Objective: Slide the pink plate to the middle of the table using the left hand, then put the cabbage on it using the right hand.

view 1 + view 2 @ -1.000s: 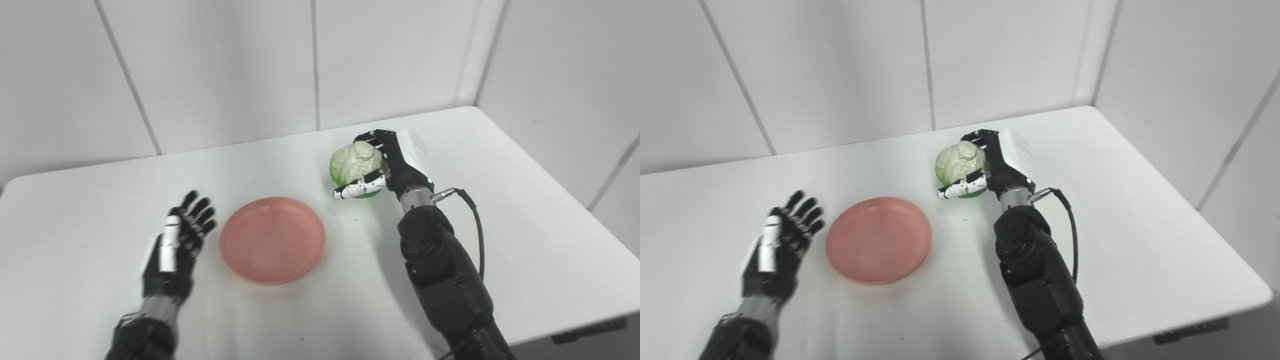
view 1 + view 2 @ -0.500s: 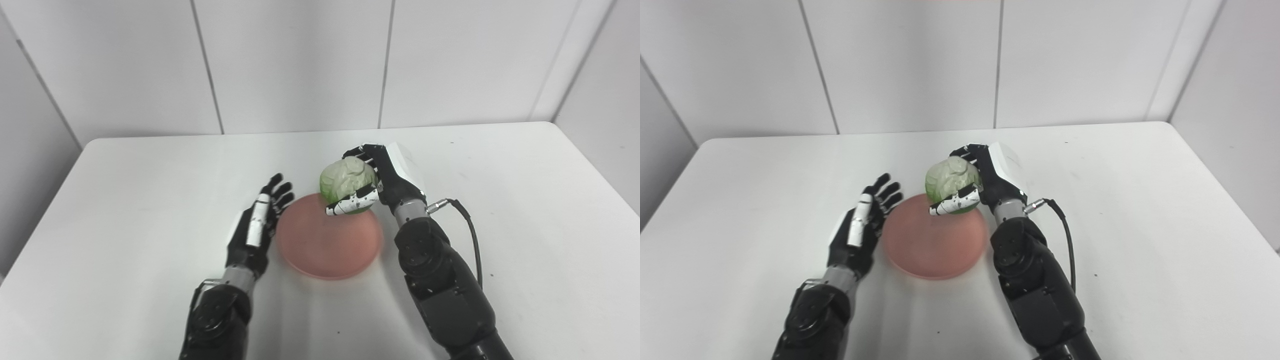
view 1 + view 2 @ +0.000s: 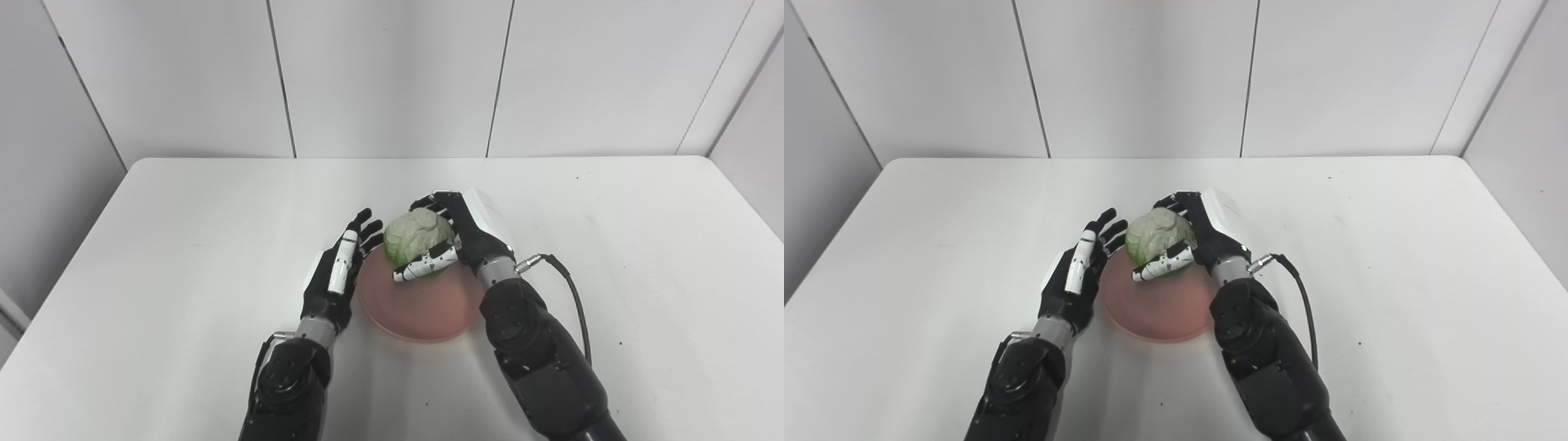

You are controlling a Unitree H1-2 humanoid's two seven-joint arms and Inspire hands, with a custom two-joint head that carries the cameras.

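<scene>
The pink plate [image 3: 422, 309] lies near the middle of the white table [image 3: 184, 214]. My right hand [image 3: 462, 236] is shut on the pale green cabbage [image 3: 418, 236] and holds it over the plate's far part; whether the cabbage touches the plate I cannot tell. My left hand [image 3: 337, 275] stands open, fingers apart, right against the plate's left rim, with nothing in it. In the right eye view the cabbage [image 3: 1157, 240] hides the plate's far rim.
A black cable [image 3: 566, 288] loops out from my right wrist over the table. White wall panels [image 3: 392, 73] close off the table's far side, and another wall runs along the right.
The camera has swung, shifting the whole picture. My right hand has carried the cabbage from beside the plate to over its far part. The left hand now sits closer to the rim.
</scene>
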